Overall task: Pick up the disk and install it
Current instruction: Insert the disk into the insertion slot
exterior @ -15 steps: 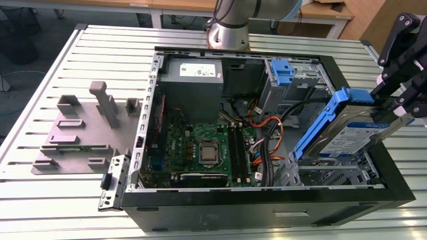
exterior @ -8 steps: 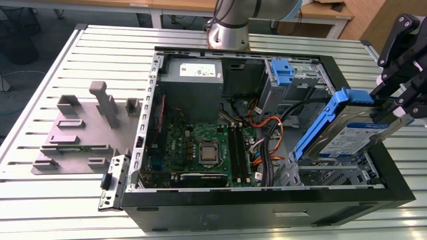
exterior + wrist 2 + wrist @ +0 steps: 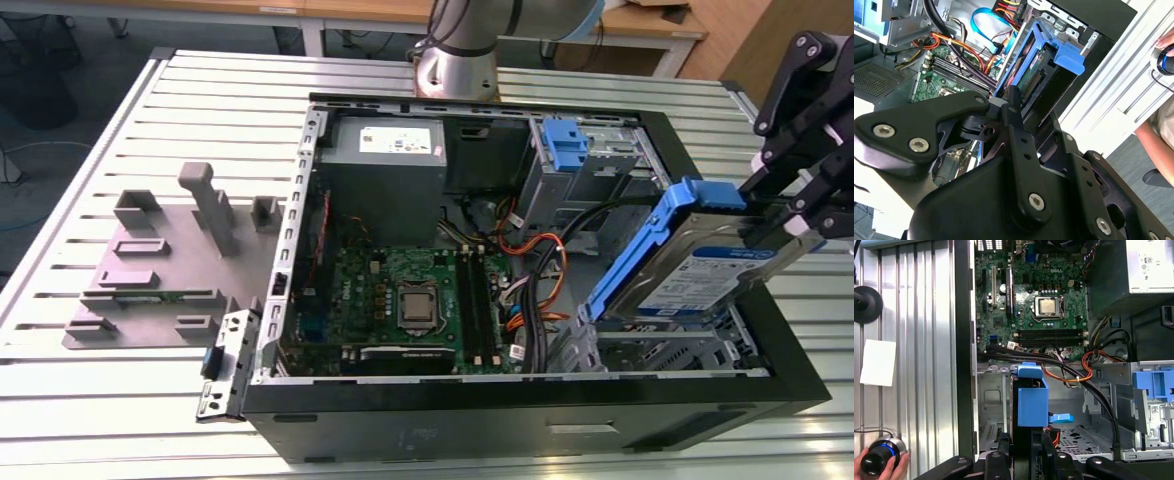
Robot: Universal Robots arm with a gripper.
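The open computer case [image 3: 534, 405] stands on the slatted tabletop [image 3: 134, 400]. Inside it are a green motherboard [image 3: 400, 300], a grey power supply [image 3: 387, 170] with a small white sticker [image 3: 396, 140], and a bare blue bracket [image 3: 565, 145] in a bay. The gripper [image 3: 774, 232] clamps the disk [image 3: 694, 270] by its flat faces. The disk is tilted over the metal drive cage [image 3: 667, 350] at the exterior view's right. Its white-and-blue label faces sideways, but the print is too small to read.

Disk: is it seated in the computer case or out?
Out. The gripper holds the disk tilted, above the case.
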